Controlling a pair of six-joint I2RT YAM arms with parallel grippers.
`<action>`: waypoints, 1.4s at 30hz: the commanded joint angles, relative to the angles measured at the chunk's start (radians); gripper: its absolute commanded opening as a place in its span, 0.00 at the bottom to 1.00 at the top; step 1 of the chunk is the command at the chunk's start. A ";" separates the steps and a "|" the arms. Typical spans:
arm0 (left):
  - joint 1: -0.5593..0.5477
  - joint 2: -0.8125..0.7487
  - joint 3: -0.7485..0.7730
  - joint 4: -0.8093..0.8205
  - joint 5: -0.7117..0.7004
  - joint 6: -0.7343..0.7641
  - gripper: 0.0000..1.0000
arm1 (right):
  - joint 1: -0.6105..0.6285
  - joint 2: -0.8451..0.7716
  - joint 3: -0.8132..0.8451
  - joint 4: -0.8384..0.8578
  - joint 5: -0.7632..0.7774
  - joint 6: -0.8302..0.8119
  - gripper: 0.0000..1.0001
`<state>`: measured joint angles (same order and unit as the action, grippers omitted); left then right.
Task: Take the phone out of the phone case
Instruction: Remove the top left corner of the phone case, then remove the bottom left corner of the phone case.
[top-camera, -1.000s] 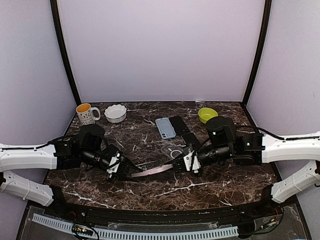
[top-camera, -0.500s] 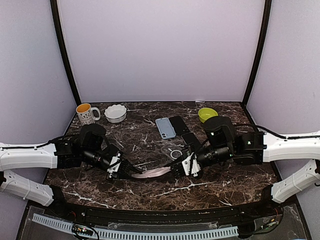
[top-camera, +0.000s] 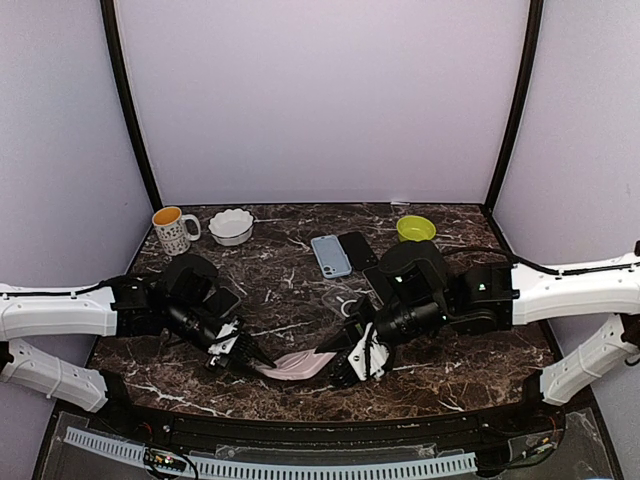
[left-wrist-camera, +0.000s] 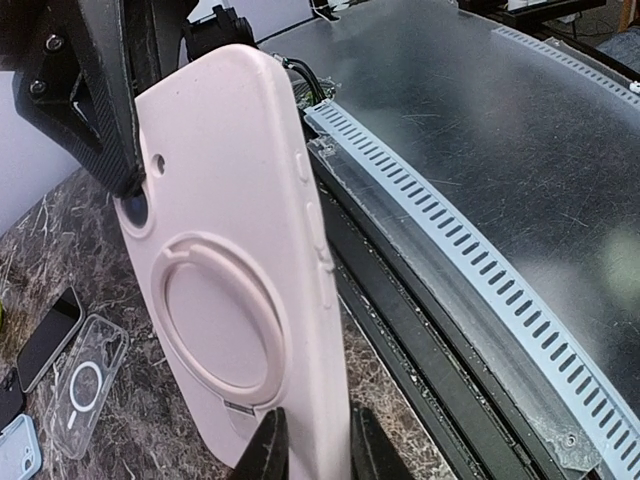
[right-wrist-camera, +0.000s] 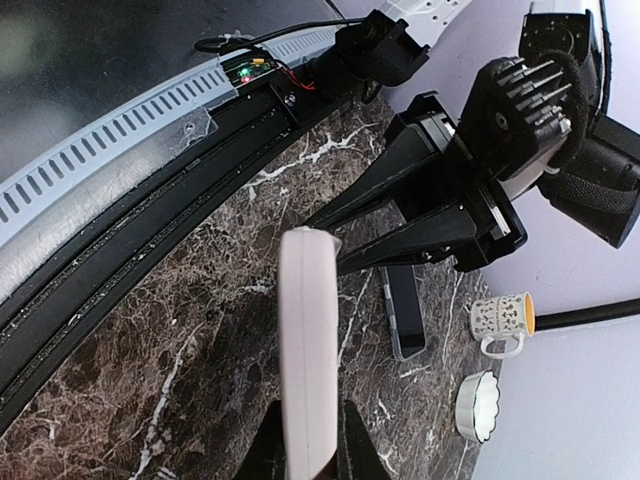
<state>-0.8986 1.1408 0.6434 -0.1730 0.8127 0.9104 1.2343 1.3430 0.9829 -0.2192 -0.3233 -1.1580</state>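
Near the front edge of the counter (top-camera: 440, 372), both our arms reach in toward each other, stretched out almost flat with the wrists tipped down. Our left claw (top-camera: 252, 361) and our right claw (top-camera: 342, 364) point at each other, and the pink phone case (top-camera: 297, 366) hangs between them, well above the counter.

Each claw pinches one end of the pink phone case. In the left wrist view, the left claw (left-wrist-camera: 310, 448) holds the bottom end, with one finger on each flat side. We see the back of the case (left-wrist-camera: 232, 300) there, with its round ring and a small hole near the far end. In the right wrist view, the right claw (right-wrist-camera: 308, 452) squeezes the other end, and the case (right-wrist-camera: 305, 330) shows only its thin edge.

From above, the long side of the case runs left to right, from one claw to the other. We cannot tell if a phone is inside it.

Farther back on the counter are a mug (top-camera: 172, 229), a white bowl (top-camera: 231, 226), a green bowl (top-camera: 415, 229), a blue case (top-camera: 330, 256) and a black phone (top-camera: 358, 248).
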 joint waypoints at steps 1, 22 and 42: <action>-0.012 0.016 0.023 -0.028 0.082 0.025 0.23 | 0.025 0.014 0.088 0.185 -0.010 -0.081 0.00; 0.054 -0.244 -0.061 0.173 -0.230 -0.025 0.81 | -0.056 -0.242 -0.196 0.392 0.260 0.399 0.00; 0.237 -0.337 0.077 0.418 -0.582 -0.616 0.99 | -0.100 -0.005 0.064 0.826 0.738 1.048 0.00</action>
<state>-0.6773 0.7948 0.6231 0.3466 0.2749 0.4072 1.1580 1.3304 0.9562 0.4103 0.3317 -0.2070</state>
